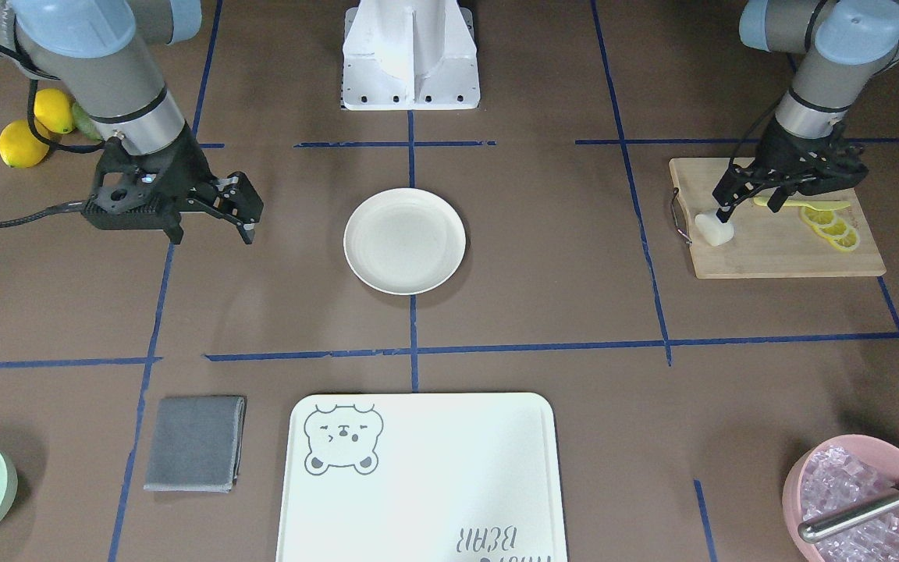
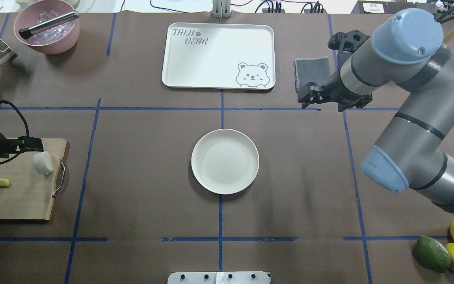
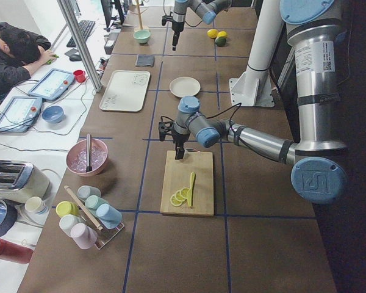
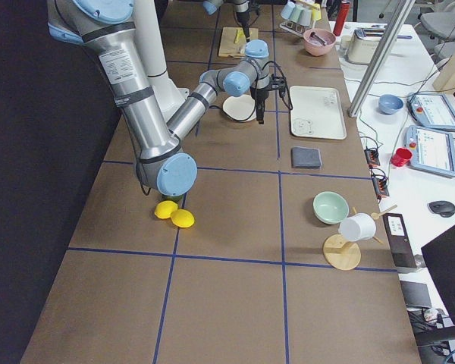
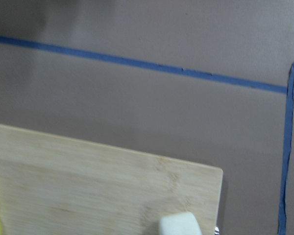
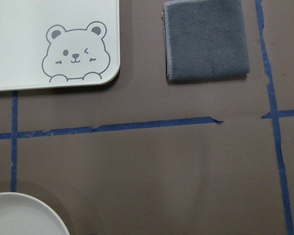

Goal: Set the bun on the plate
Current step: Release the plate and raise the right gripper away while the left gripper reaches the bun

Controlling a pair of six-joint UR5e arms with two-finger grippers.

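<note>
Bun: The small white bun [image 1: 715, 229] sits on the wooden cutting board [image 1: 769, 254], at the corner nearest the plate. It is well apart from the plate, off to the robot's left.
Plate: The round cream plate [image 1: 405, 242] lies bare at the middle of the bench [image 1: 559, 312], ready for its delivery.
Left tool: The left tool [image 1: 726, 209] hangs just short of the bun, tips some way above its top. Its jaws are apart.
Right tool: The right tool [image 1: 239, 212] hovers on the plate's other side, jaws apart and holding nothing.
Handling: The bun looks light, soft and smooth-skinned, so it would likely dent under a hard pinch or slide out of a loose one.
Grip: The best hold is probably across the rounded sides at mid-height, closing gently.
Hidden: The left wrist camera catches only the bun's top edge at the bottom of its frame and shows no fingers. The overhead view crops most of the left arm. Both side views are too small to help.
</note>
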